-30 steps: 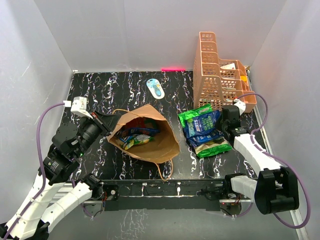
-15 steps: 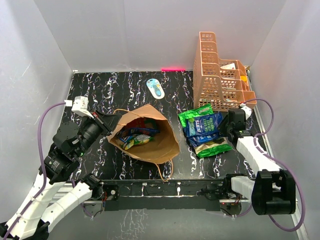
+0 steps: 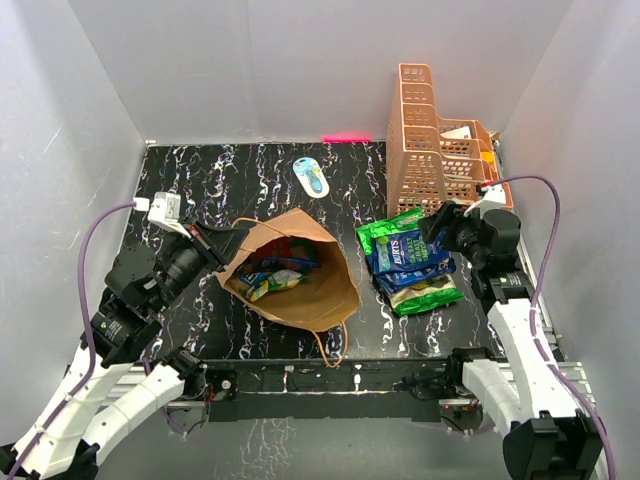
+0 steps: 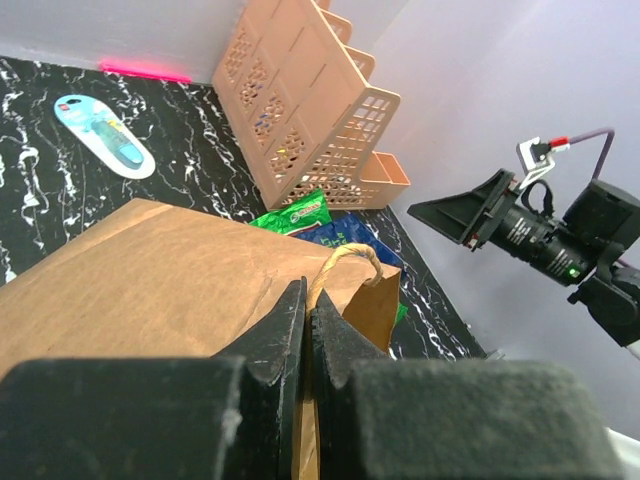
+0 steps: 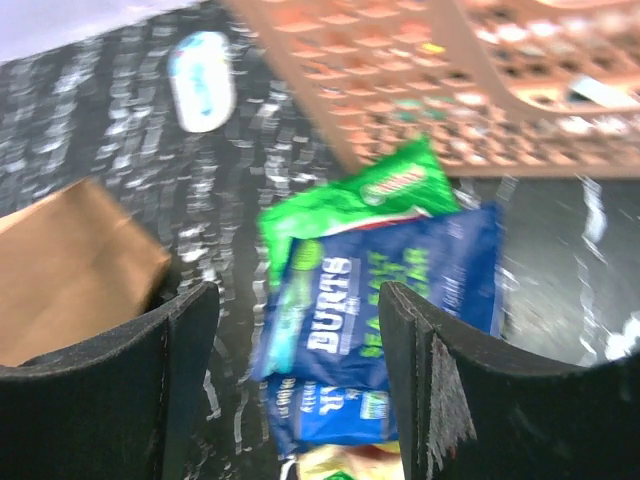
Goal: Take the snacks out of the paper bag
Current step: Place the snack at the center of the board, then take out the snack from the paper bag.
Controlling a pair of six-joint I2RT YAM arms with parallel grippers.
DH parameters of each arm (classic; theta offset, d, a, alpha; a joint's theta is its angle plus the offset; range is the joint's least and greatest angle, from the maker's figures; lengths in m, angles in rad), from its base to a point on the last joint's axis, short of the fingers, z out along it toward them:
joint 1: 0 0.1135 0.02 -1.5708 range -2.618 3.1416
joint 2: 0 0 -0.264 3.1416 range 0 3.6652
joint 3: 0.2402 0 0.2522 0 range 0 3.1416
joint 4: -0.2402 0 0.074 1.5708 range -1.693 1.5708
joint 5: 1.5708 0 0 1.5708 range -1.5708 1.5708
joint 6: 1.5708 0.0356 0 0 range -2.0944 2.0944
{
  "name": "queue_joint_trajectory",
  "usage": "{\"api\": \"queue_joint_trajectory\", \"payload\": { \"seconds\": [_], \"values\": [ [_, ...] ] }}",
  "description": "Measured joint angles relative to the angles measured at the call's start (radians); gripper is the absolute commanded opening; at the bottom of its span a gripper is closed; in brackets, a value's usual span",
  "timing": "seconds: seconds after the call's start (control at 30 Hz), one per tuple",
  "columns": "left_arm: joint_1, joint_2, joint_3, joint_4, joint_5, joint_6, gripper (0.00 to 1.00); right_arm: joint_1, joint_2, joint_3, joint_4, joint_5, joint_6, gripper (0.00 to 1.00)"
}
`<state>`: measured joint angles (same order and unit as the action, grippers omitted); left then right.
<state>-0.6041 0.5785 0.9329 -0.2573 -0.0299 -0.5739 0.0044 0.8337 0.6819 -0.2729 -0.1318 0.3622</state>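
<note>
The brown paper bag [image 3: 305, 285] stands upright with its mouth open upward. Several snacks [image 3: 275, 272] show inside it. My left gripper [image 4: 308, 297] is shut on the bag's rim [image 4: 150, 270], right by the twisted handle [image 4: 350, 255]. To the bag's right, four snacks lie in a pile: a green packet [image 3: 388, 229], two blue ones [image 3: 408, 250] and a green-yellow one [image 3: 425, 293]. My right gripper [image 3: 432, 222] hangs open above that pile. In the right wrist view a blue packet [image 5: 390, 290] lies below the spread fingers [image 5: 300, 310], which hold nothing.
An orange lattice basket [image 3: 435, 140] stands at the back right, close behind my right gripper. A blue-white oval object [image 3: 311, 177] lies at the back middle. Grey walls close in the black marbled table [image 3: 190, 180] on three sides.
My right gripper has opened, left a blue packet on the pile and risen back toward the basket. The left arm and the bag have stayed put.
</note>
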Motion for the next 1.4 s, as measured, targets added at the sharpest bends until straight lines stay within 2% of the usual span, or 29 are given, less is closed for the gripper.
{"api": "queue_joint_trajectory", "payload": {
  "seconds": [0.2, 0.37, 0.5, 0.67, 0.77, 0.9, 1.1, 1.4],
  "values": [
    [0.0, -0.018, -0.031, 0.056, 0.069, 0.027, 0.0, 0.049, -0.087, 0.042, 0.114, -0.341, -0.093, 0.69],
    [0.0, -0.027, -0.062, 0.114, 0.125, 0.027, 0.0, 0.264, -0.126, 0.067, 0.212, -0.51, -0.165, 0.68],
    [0.0, -0.019, -0.068, 0.132, 0.148, 0.023, 0.0, 0.499, -0.106, 0.082, 0.245, -0.591, -0.252, 0.69],
    [0.0, -0.014, -0.068, 0.137, 0.151, 0.023, 0.0, 0.821, -0.026, 0.122, 0.217, -0.505, -0.414, 0.69],
    [0.0, -0.014, -0.068, 0.137, 0.151, 0.023, 0.0, 1.011, 0.072, 0.158, 0.209, -0.357, -0.518, 0.69],
    [0.0, -0.014, -0.068, 0.13, 0.151, 0.024, 0.0, 1.181, 0.245, 0.212, 0.182, -0.157, -0.657, 0.68],
    [0.0, -0.014, -0.064, 0.118, 0.153, 0.027, 0.0, 1.207, 0.4, 0.223, 0.175, 0.087, -0.866, 0.66],
    [0.0, -0.015, -0.063, 0.118, 0.167, 0.027, 0.0, 1.197, 0.559, 0.211, 0.336, 0.289, -1.026, 0.63]
  ]
}}
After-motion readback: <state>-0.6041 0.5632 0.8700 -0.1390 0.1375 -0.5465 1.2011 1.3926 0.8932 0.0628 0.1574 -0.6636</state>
